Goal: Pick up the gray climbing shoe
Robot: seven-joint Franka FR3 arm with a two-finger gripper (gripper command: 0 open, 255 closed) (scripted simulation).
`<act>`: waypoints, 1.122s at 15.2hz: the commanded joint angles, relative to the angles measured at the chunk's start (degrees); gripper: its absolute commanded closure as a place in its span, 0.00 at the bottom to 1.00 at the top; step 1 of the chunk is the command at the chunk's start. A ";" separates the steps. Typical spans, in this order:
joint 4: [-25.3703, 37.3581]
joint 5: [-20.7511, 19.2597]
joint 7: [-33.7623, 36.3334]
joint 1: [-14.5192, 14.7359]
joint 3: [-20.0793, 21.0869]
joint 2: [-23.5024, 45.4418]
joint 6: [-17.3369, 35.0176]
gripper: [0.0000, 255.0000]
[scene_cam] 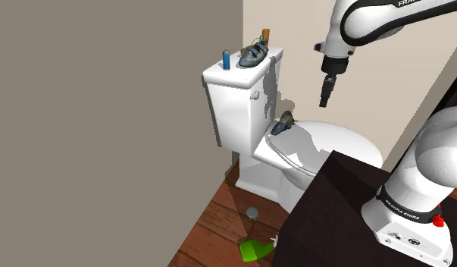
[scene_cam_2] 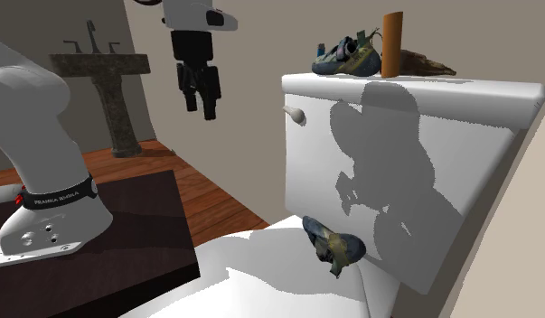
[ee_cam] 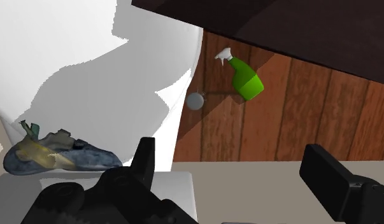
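A gray-blue climbing shoe [scene_cam: 283,124] with olive patches lies on the closed white toilet lid [scene_cam: 336,140], close to the tank; it shows too as the shoe [scene_cam_2: 333,246] and the shoe [ee_cam: 53,154]. A second, similar shoe [scene_cam: 254,54] rests on top of the tank [scene_cam: 236,106], also seen as the tank-top shoe [scene_cam_2: 348,57]. My black gripper [scene_cam: 326,97] hangs open in the air well above the lid, off to the shoulder view's right of the lower shoe. In the wrist view the gripper [ee_cam: 235,172] holds nothing and the shoe lies beside one finger [ee_cam: 144,159].
On the tank top stand a blue cylinder [scene_cam: 227,58] and a brown cylinder [scene_cam_2: 392,43]. A green spray bottle [ee_cam: 246,79] and a small gray round thing [ee_cam: 195,100] lie on the wood floor beside the toilet. My dark stand [scene_cam: 333,205] abuts the bowl. A pedestal sink [scene_cam_2: 112,81] stands behind.
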 commanded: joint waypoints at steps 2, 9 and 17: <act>-1.36 -1.70 -5.12 -0.52 -4.20 3.63 6.71 0.00; 0.46 -0.28 -18.81 1.58 -14.87 17.42 22.00 0.00; 9.15 22.90 -46.94 9.21 -26.38 39.78 34.28 0.00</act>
